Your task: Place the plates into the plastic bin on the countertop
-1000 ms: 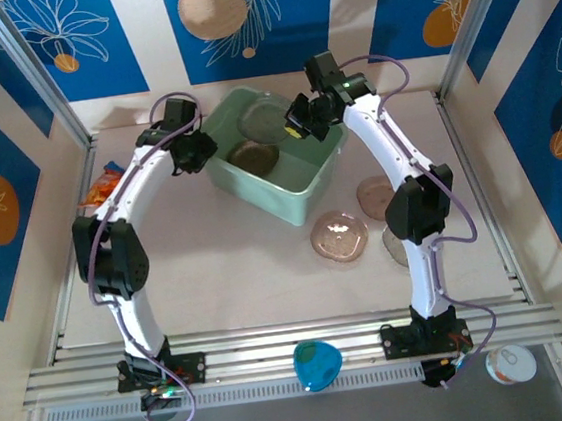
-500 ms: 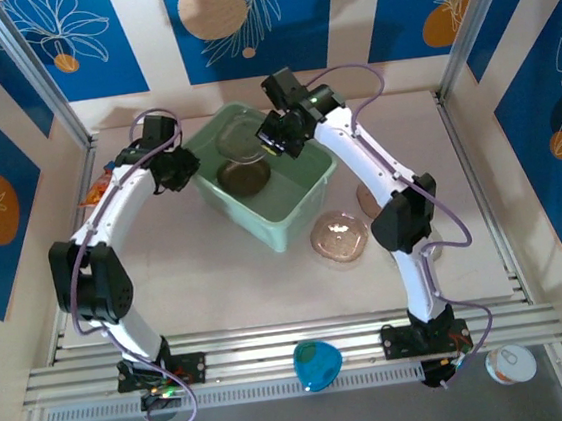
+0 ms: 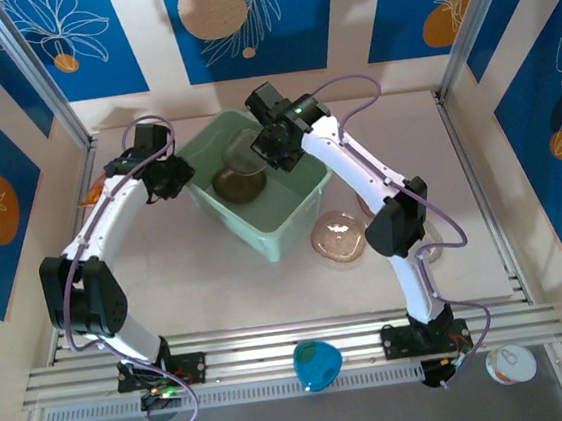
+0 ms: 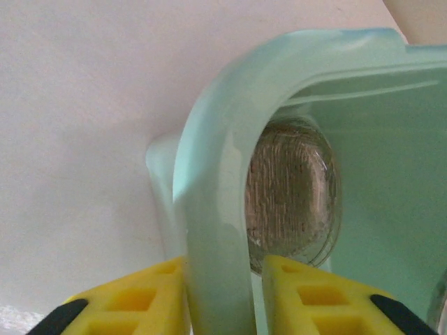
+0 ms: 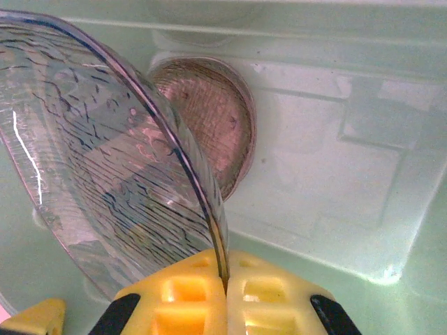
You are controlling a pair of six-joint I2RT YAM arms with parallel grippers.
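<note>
- Your right gripper [image 5: 225,279] is clenched on the edge of a clear plate [image 5: 105,174]. The rim is pinched between the two yellow fingers [image 5: 181,296], and the plate stands tilted on edge.
- In the top view that plate hangs inside the mouth of the plastic bin [image 3: 286,210], toward its far side.
- A brown plate [image 5: 209,118] lies flat on the bin's floor, nearer the front than the held plate and apart from it.
- The bin sits on the countertop [image 3: 218,277], toward the back and left of centre, turned at an angle to the table edges.
- Your left gripper [image 4: 216,300] straddles the bin's rolled rim at its left corner. One finger is outside the wall and one inside, and both press against it, so it is grasping the bin.
- Your right arm rises from its base, bends at the elbow, then stretches far and leftward over the bin, with the wrist tipped down into it.
- Your left arm bows out to the left, and its forearm runs up to the bin's left side.
- A pinkish plate [image 3: 339,237] lies on the countertop just beside the bin's near right corner.
- An orange packet [image 3: 91,195] peeks out at the left edge, beside your left forearm.
</note>
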